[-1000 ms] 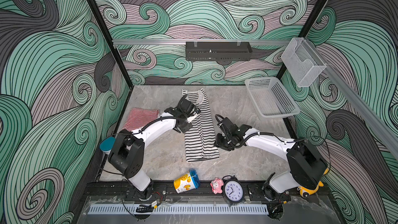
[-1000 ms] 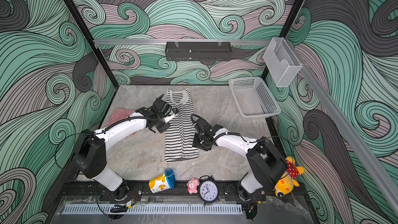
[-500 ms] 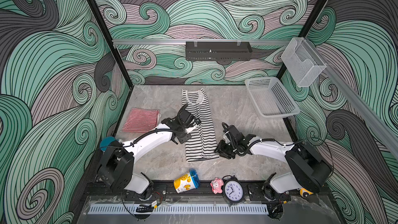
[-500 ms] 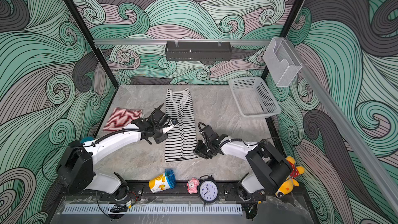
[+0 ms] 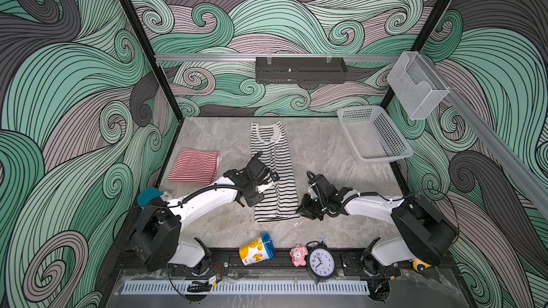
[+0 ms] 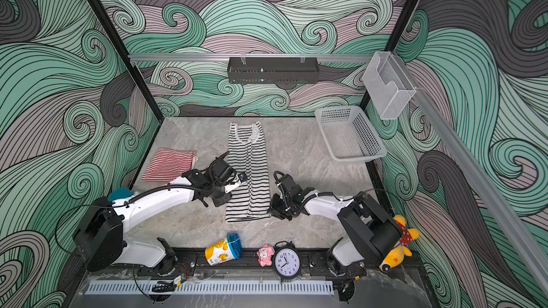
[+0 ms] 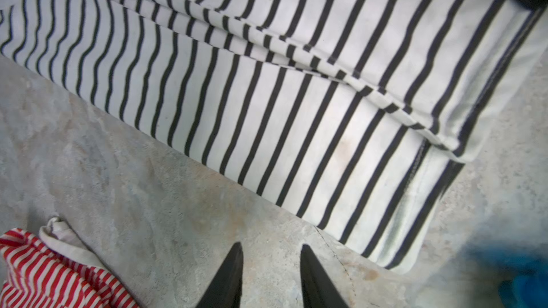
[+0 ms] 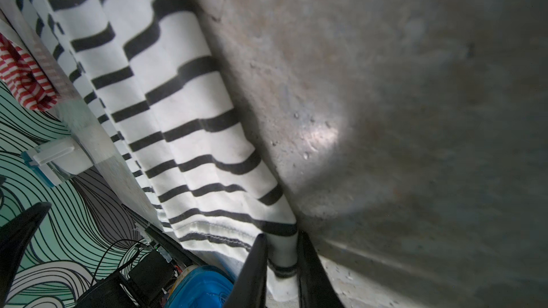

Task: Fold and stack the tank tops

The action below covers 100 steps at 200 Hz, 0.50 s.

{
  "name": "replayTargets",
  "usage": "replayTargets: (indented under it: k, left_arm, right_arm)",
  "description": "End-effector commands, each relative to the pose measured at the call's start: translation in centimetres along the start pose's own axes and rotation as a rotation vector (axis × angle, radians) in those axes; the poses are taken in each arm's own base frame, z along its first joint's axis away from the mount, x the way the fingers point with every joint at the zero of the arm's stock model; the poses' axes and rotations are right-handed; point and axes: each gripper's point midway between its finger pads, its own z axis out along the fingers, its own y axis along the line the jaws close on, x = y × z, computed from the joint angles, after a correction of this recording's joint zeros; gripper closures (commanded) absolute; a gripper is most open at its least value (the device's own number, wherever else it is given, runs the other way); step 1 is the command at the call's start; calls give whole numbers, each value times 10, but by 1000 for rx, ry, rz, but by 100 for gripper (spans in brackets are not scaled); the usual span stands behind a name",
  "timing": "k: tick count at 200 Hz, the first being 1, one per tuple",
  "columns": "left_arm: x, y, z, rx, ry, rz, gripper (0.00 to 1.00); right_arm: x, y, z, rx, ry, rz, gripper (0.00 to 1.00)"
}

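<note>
Black-and-white thin-striped knit tank top point(image 5: 281, 155) lies mid-table as a long narrow strip, neck at far end. Soft, light, limp: prob sags & unfolds if lifted by one pt, so take both hem corners. Right gripper point(image 8: 281, 241) jaws clenched on its hem corner; left gripper point(image 7: 269, 250) jaws apart, empty, over bare grey stone-look table point(image 7: 148, 188) beside it. Red-and-white striped top point(image 5: 194, 165) sits folded further left
</note>
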Motion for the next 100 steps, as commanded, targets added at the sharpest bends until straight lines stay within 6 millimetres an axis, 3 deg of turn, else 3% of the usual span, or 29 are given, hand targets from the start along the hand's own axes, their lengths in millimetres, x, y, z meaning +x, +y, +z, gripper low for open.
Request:
replayTargets:
  k: [1, 42, 100]
  left_arm:
    - [2, -18, 3, 43, 0, 16, 63]
    - [12, -36, 10, 106, 8, 58, 62]
    - [19, -74, 6, 243, 23, 132, 60]
  right_arm:
    - [5, -19, 7, 76, 16, 41, 87]
    - [-2, -5, 1, 51, -3, 17, 100]
    - [-8, 14, -6, 25, -15, -10, 100]
